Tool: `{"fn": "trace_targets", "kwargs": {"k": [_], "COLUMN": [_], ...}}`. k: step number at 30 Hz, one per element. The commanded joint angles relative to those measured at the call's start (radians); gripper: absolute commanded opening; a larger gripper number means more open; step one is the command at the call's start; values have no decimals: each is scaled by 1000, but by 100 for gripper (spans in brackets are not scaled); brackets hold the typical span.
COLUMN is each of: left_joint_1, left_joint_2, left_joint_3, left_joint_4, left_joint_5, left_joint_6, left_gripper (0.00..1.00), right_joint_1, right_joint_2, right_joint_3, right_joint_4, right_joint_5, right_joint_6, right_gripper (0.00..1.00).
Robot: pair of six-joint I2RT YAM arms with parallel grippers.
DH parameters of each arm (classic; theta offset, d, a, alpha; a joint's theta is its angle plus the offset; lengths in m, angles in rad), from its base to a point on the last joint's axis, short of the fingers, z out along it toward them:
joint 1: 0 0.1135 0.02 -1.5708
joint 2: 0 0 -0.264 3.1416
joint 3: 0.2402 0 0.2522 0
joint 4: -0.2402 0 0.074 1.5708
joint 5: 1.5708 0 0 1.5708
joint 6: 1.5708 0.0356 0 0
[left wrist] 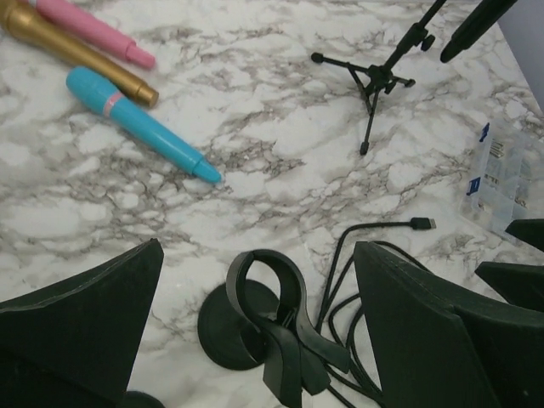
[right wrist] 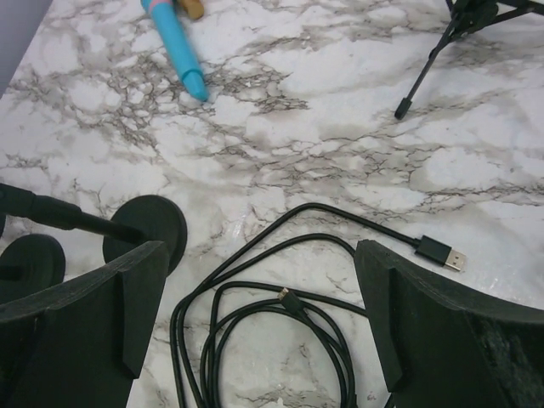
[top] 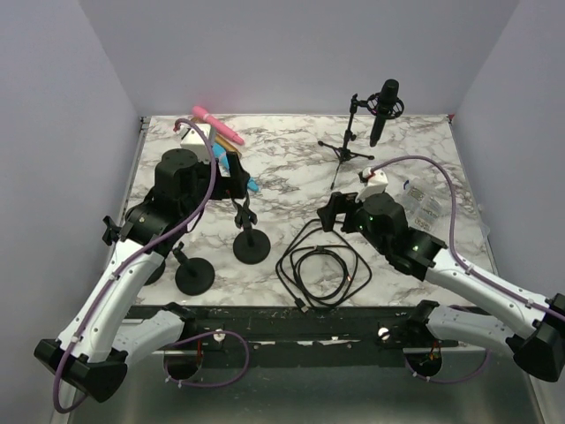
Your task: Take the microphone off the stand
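The black microphone hangs tilted in the clip of a small black tripod stand at the back right of the marble table. It shows at the top right of the left wrist view with the tripod stand. My left gripper is open and empty, hovering over an empty clip stand, well left of the microphone. My right gripper is open and empty above a coiled black cable, in front of the tripod; one tripod leg shows in its view.
Pink, gold and blue microphones lie at the back left. Three round-base clip stands stand near the front left. A clear plastic packet lies at the right.
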Motion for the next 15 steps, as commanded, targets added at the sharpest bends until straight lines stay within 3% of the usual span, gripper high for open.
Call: {"fn": "trace_targets", "kwargs": {"k": [1,7,15], "left_joint_1": [3,-13,-152], "left_joint_2": [-38,-64,73], "left_joint_3": [-19,-79,6], "left_joint_4": [-203,-227,-374], "left_joint_5": [-32,61,-217], "left_joint_6": [-242,-403,-595], "left_gripper": [98,99,99], "right_joint_1": [0,0,0], "right_joint_2": [-47,-57,-122], "right_joint_3": [-62,-101,-143], "right_joint_4": [64,123,147], "right_joint_5": [75,44,19], "right_joint_6": [-55,-57,-59], "right_gripper": [100,100,100]}}
